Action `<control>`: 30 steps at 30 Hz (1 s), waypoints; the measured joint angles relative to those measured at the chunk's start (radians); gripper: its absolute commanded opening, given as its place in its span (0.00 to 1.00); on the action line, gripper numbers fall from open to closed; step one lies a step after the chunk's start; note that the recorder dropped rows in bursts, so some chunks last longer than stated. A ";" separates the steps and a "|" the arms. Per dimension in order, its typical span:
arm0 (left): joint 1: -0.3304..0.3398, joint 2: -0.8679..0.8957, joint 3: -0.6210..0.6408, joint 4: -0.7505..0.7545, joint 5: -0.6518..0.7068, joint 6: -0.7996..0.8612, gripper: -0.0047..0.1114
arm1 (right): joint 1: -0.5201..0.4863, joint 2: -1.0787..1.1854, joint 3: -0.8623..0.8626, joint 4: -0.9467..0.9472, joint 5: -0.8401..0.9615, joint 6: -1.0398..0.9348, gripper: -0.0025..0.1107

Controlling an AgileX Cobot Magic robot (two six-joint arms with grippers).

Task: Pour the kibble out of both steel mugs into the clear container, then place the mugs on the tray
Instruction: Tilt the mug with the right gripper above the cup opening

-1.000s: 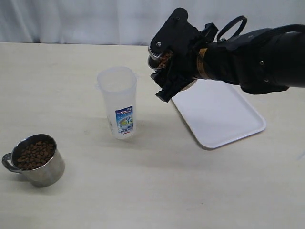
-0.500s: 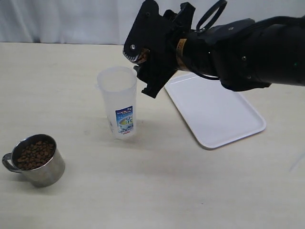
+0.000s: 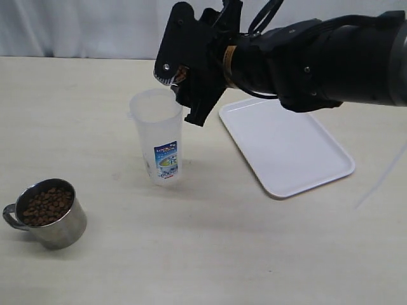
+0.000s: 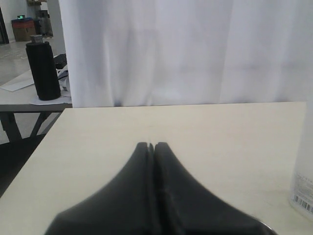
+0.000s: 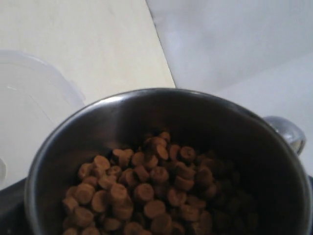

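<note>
My right gripper (image 3: 183,71) is shut on a steel mug (image 5: 161,105), held tilted just above the right side of the rim of the clear container (image 3: 157,132). Brown kibble (image 5: 146,188) still lies heaped inside this mug, and its handle (image 5: 287,132) sticks out to one side. In the exterior view the gripper hides most of the mug. The second steel mug (image 3: 49,216) stands at the front left, full of kibble (image 3: 43,204). The white tray (image 3: 286,147) lies right of the container. My left gripper (image 4: 151,145) is shut on nothing, well above bare table.
A white curtain hangs behind the table's far edge. The right arm (image 3: 318,60) stretches over the tray's back part. A black cylinder (image 4: 43,71) stands on another table off to the side in the left wrist view.
My right arm has carried the mug leftward from above the tray's corner to the container's rim. The other mug, container and tray have stayed put.
</note>
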 measured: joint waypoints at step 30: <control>0.000 0.000 0.000 0.000 0.000 0.000 0.04 | 0.000 0.022 -0.050 0.000 -0.007 -0.257 0.06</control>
